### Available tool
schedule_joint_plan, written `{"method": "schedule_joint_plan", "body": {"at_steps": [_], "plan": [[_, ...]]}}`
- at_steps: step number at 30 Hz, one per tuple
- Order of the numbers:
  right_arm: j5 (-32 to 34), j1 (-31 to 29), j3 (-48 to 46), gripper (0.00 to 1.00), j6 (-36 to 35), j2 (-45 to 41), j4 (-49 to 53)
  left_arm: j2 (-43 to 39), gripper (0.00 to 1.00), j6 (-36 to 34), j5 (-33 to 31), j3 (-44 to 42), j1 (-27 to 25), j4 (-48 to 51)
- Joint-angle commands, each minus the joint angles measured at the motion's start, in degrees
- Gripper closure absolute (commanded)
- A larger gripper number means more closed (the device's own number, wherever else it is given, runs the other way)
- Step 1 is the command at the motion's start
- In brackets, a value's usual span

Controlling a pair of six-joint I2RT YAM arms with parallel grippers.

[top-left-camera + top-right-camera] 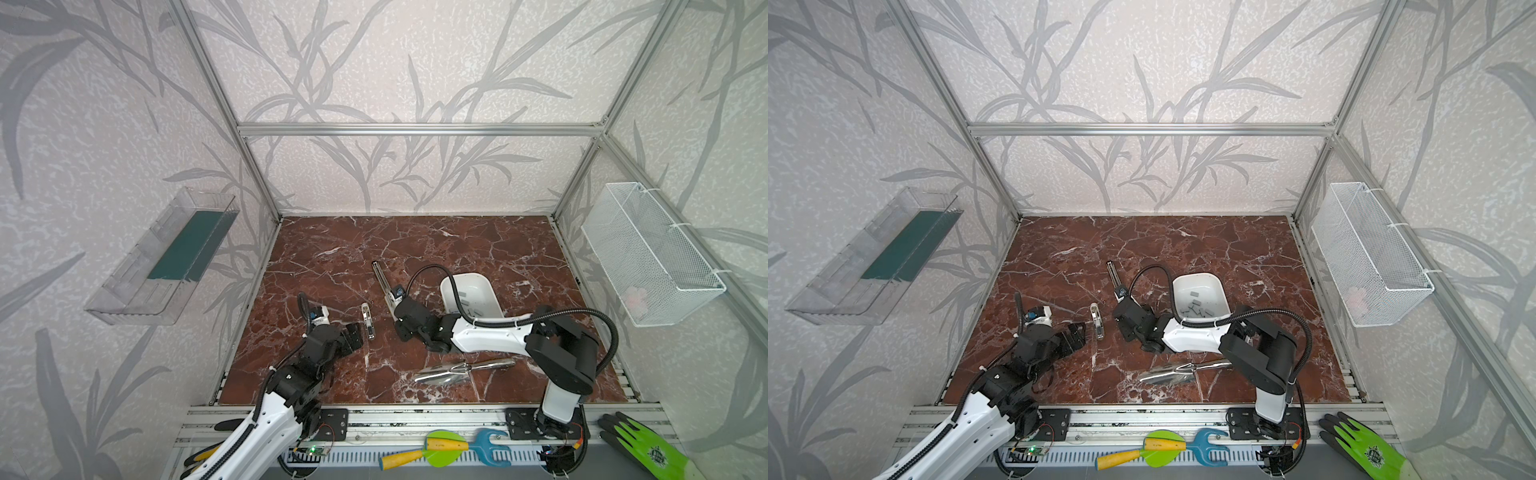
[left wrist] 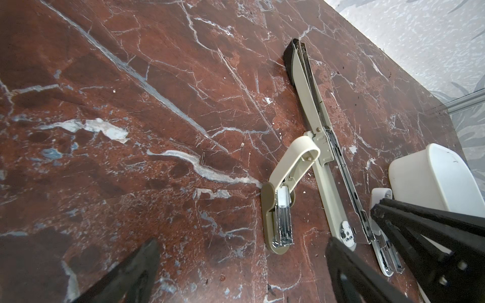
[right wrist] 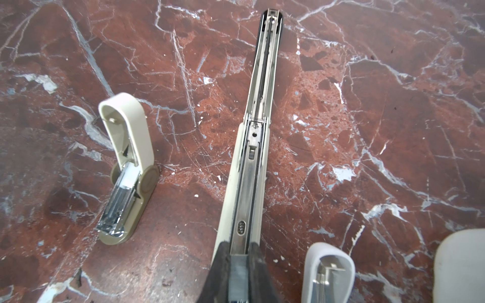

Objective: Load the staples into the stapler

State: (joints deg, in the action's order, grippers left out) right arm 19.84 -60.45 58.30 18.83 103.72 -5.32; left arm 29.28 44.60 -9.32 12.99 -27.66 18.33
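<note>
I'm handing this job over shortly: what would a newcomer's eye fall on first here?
The long stapler lies opened flat mid-table, with the right gripper shut on a grey strip at its near end. On its left a small beige stapler sits lid-up just ahead of the open left gripper; on its right a white bowl holds loose grey staples.

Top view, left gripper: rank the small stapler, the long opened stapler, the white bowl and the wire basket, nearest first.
1. Small stapler: right beside the left gripper, toward the middle.
2. Long stapler: a little farther back, past the small one.
3. White bowl: right of centre.
4. Wire basket: hung on the right wall, clearly farthest.
</note>
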Motion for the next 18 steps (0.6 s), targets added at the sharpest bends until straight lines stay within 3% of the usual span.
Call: {"method": "schedule_joint_plan", "body": {"at_steps": [1,18], "plan": [[-0.23,-0.29,-0.71,0.94,0.42,-1.52,0.14,-0.28,0.01,0.31,-0.80,0.63,0.22,-0.66],[-0.89,-0.31,0.76,0.94,1.03,2.15,0.21,-0.37,0.01,0.27,-0.75,0.61,0.18,-0.67]]}}
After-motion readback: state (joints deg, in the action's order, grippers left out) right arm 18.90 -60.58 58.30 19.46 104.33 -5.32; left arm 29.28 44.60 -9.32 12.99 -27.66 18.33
